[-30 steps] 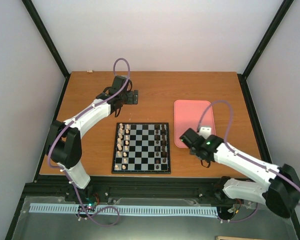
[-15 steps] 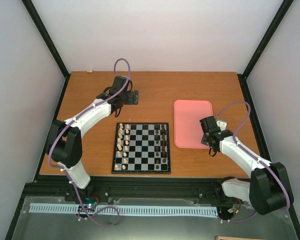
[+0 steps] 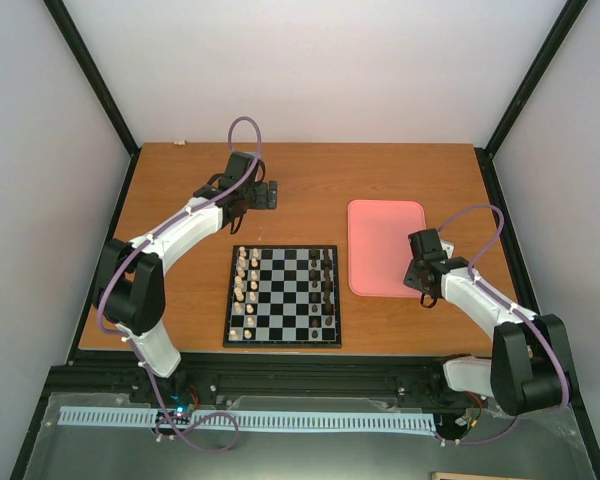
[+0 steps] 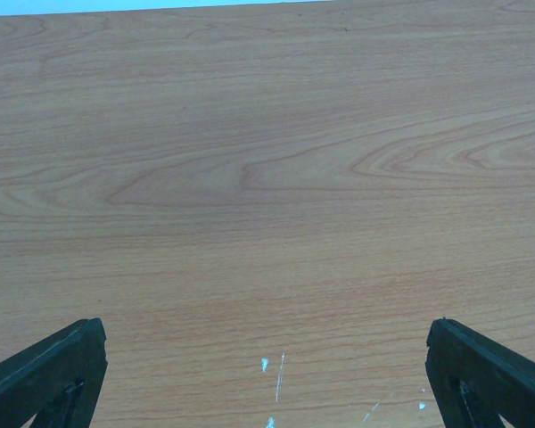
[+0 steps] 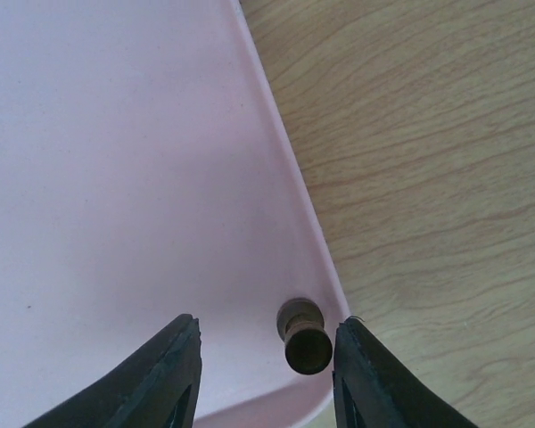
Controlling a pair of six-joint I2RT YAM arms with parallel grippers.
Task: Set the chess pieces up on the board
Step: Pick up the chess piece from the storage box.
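Your right gripper (image 5: 267, 328), fingers apart, hangs by a dark brown chess piece (image 5: 305, 339) in the pink rounded tray's (image 5: 116, 178) near-right corner; your left gripper (image 4: 267, 357) gapes over wooden table (image 4: 267, 178).

The chess pieces (image 3: 326, 286) on the board (image 3: 285, 301) are too small to tell apart.

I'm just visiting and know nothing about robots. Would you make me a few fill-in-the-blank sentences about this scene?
The small dark brown chess piece lies in a corner of the ____ rounded tray. The right gripper near it is ____. In the top view, the pale cream pieces stand on the ____ side of the black-framed checkered chessboard.
Missing words: pink; open; left.
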